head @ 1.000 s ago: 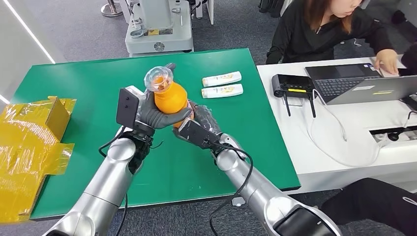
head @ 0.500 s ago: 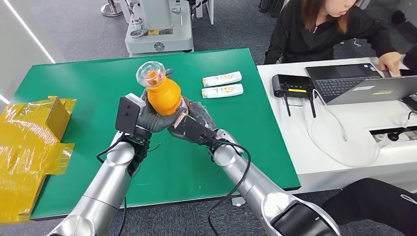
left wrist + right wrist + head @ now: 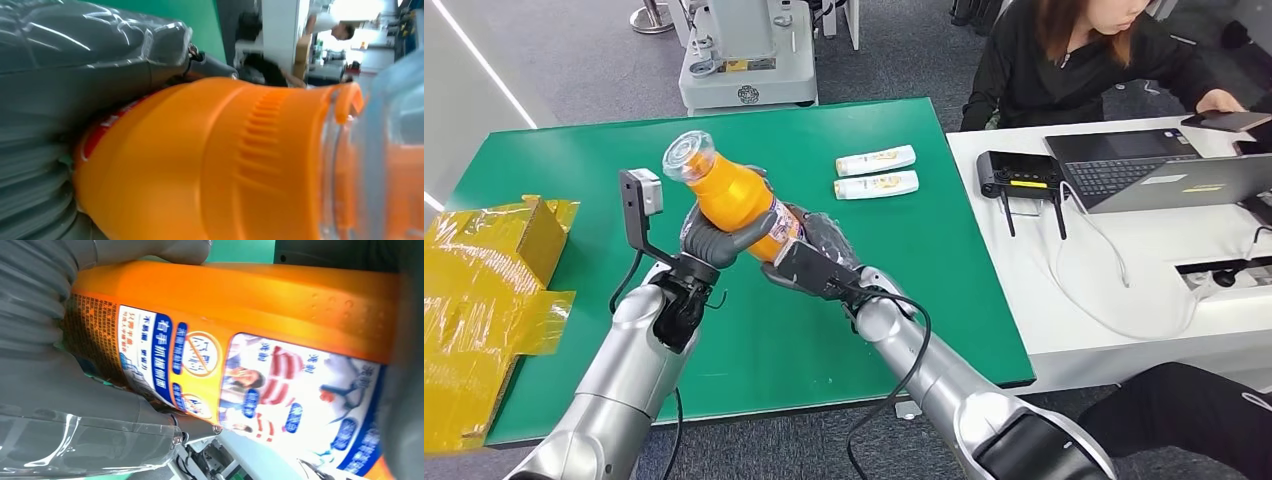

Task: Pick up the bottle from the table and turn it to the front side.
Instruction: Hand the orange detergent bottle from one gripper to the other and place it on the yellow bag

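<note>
left hand (image 3: 714, 240): fingers wrapped round the orange bottle's (image 3: 734, 200) body, holding it
bottle: lifted clear of the green table (image 3: 554, 170), tilted, clear cap toward the robot's left
right hand (image 3: 809, 255): clasps the bottle's lower end
progress: pick-up done; the turn looks underway, and I cannot tell whether the front side faces forward yet

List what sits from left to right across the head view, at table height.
Yellow wrapped box → left hand holding the orange bottle → two small white tubes → black router → laptop.
</note>
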Tool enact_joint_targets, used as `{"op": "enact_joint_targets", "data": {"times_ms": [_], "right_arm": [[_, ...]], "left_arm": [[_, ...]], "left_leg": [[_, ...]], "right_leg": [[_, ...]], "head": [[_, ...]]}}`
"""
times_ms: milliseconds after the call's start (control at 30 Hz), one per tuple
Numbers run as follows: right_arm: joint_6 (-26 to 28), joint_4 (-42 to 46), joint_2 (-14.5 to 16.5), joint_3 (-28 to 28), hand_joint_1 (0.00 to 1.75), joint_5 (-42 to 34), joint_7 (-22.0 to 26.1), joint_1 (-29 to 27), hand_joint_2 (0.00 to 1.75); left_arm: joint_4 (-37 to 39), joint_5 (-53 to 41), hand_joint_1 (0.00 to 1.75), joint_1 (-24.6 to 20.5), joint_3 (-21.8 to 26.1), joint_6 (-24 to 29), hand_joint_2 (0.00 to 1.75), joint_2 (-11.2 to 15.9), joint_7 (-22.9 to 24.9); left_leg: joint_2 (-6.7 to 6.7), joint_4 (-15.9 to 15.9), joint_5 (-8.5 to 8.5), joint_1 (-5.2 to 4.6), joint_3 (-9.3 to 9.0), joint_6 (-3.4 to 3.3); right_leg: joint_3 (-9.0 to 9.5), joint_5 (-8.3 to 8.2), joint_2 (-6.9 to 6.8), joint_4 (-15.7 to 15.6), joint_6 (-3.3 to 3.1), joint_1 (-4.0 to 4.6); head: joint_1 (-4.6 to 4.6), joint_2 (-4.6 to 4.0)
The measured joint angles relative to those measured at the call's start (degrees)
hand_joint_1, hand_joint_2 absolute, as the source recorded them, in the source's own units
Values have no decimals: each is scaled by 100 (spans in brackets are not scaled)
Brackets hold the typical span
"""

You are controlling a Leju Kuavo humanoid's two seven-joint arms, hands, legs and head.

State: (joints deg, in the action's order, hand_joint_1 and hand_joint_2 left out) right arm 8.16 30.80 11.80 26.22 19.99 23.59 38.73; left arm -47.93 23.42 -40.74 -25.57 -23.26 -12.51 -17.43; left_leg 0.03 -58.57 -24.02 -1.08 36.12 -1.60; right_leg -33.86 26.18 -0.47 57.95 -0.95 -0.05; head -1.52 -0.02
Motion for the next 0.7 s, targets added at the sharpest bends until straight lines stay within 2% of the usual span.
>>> {"op": "enact_joint_targets", "data": {"times_ms": [133, 233, 267, 367, 400, 700], "right_arm": [[36, -55, 0, 47, 175, -7, -4, 1, 175], [49, -83, -1, 63, 175, -7, -12, 0, 175], [57, -89, -2, 73, 167, -8, -15, -1, 175], [88, -109, -7, 100, 36, -20, -10, -4, 175], [104, -114, -10, 107, 0, -25, 1, -8, 175], [141, -22, -153, 121, 0, -220, 177, -298, 175]], "left_arm": [[175, 251, 168, -44, 53, -121, 175, 23, 46], [231, 322, 171, -53, 56, -124, 175, 33, 47], [241, 353, 175, -54, 56, -121, 175, 42, 34], [249, 355, 175, -53, 56, -93, 175, 68, -99], [249, 281, 175, -53, 55, -59, 175, 72, -188], [187, -1011, 175, -49, 21, 708, 175, 162, -1096]], "left_leg": [[0, 0, 0, 0, 0, 0], [0, 0, 0, 0, 1, 0], [0, 0, 0, 0, 1, 0], [0, 0, 0, 0, 0, 0], [0, -1, 0, 0, 0, 0], [1, -1, 0, 0, 0, 0]], "right_leg": [[0, 0, 0, 0, 0, 0], [0, 0, 0, 0, 0, 0], [0, 0, 0, 0, 0, 0], [0, 0, 0, -1, 0, 0], [0, 0, 0, -1, 0, 0], [-1, 0, 0, -1, 0, 0]], "head": [[-1, 0], [-1, 0], [-1, 0], [-1, 0], [0, 0], [0, 0]]}}
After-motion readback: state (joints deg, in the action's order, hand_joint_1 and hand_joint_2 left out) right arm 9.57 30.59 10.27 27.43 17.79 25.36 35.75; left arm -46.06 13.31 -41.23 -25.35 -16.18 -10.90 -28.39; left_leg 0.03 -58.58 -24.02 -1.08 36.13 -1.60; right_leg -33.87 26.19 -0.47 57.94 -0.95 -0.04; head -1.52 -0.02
